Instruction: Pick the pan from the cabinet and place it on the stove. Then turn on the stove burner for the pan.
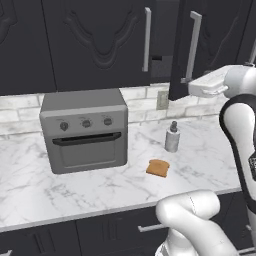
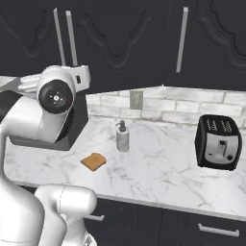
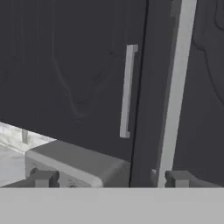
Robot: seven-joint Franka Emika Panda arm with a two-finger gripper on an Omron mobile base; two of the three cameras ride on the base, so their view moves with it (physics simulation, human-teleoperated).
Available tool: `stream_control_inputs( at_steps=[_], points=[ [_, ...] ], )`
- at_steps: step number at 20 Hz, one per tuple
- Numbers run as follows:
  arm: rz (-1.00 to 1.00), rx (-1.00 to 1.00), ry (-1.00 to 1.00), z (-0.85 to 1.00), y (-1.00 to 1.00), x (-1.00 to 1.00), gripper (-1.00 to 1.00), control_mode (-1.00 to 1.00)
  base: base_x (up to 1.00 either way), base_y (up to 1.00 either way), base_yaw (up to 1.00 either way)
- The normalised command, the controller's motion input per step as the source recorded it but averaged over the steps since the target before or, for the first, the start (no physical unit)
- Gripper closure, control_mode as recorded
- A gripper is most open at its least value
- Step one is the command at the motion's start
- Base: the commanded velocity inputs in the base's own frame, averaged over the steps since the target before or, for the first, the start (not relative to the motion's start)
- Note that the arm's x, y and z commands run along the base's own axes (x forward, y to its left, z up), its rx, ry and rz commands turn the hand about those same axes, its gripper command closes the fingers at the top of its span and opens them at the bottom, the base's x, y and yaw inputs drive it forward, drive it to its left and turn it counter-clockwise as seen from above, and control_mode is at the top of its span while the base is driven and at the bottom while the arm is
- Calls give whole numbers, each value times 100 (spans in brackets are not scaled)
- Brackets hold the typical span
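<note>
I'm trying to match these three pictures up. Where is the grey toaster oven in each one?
Left base view: toaster oven at left centre on the counter.
Right base view: far left, mostly hidden behind the arm.
Hand view: its top at bottom left.
Shared landmark: the cabinet's long silver handle.

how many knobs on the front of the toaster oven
3, in a row along the top of the toaster oven front, above its door handle: left knob, middle knob, right knob.

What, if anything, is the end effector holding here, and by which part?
Nothing. In the hand view the end effector is open, its fingertips apart, with the cabinet door's silver bar handle just inside the right fingertip, not yet gripped.
</note>
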Motion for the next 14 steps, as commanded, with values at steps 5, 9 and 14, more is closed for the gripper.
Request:
stream_control_inputs(
  at_steps=[5,9,14],
  points=[
    [-4,-25,6,12,43,-41,-100,-100,0,0,0],
    [-17,-39,12,1,72,-2,-100,-100,0,0,0],
    [-16,-39,8,0,76,19,-100,-100,0,0,0]
  ],
)
